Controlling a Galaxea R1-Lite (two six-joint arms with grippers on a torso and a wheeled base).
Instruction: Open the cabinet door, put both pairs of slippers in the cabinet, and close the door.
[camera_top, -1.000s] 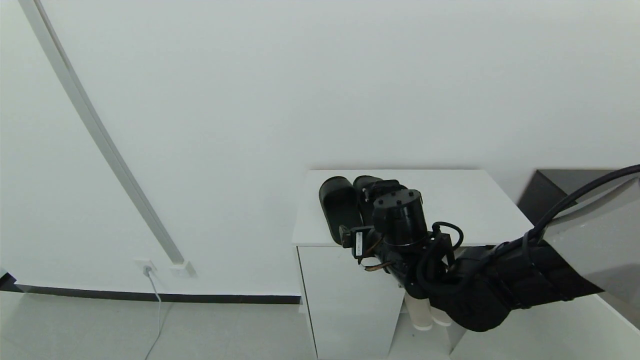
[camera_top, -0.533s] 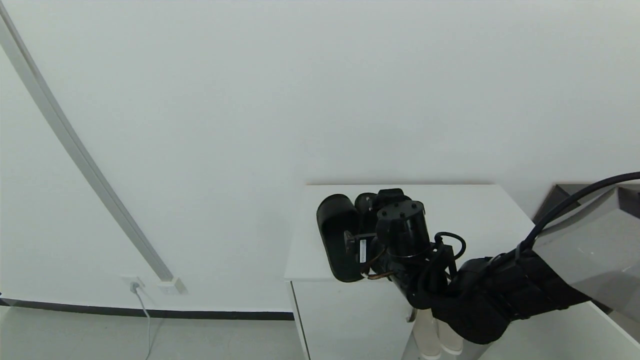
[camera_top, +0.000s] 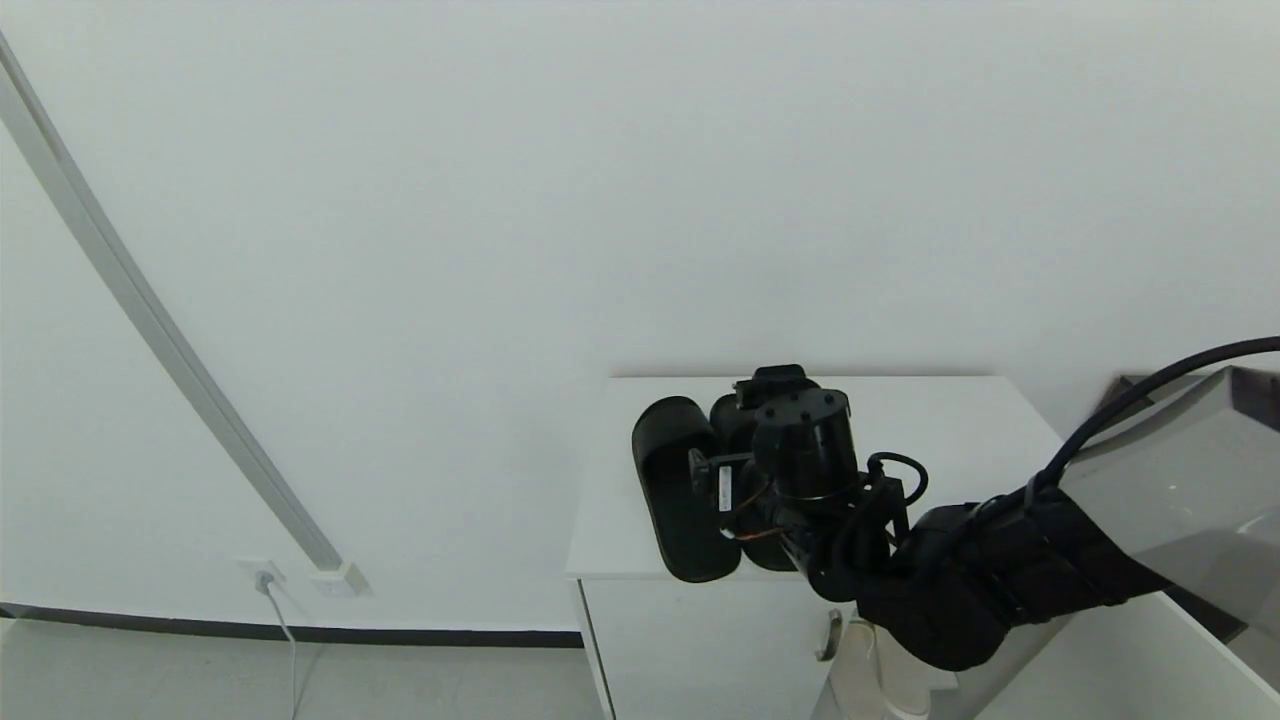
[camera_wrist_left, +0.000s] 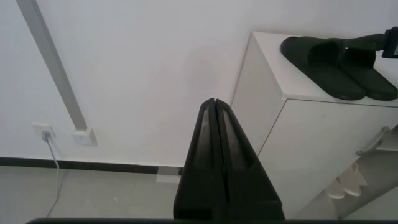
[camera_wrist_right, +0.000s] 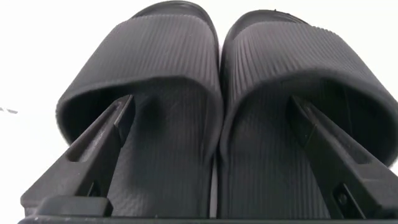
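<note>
Black slippers (camera_top: 685, 500) lie atop the white cabinet (camera_top: 960, 450); pale slippers (camera_top: 885, 675) stand lower, inside.

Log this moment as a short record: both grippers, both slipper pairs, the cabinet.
black pair: side by side on the cabinet top, by its front edge
white pair: inside the cabinet, low down
cabinet front: open, as far as the head and left wrist views show
right gripper: open, one finger in each black slipper, under the strap
left gripper: shut, empty, in the air clear of the cabinet
left to do: black pair into the cabinet, then close it
</note>
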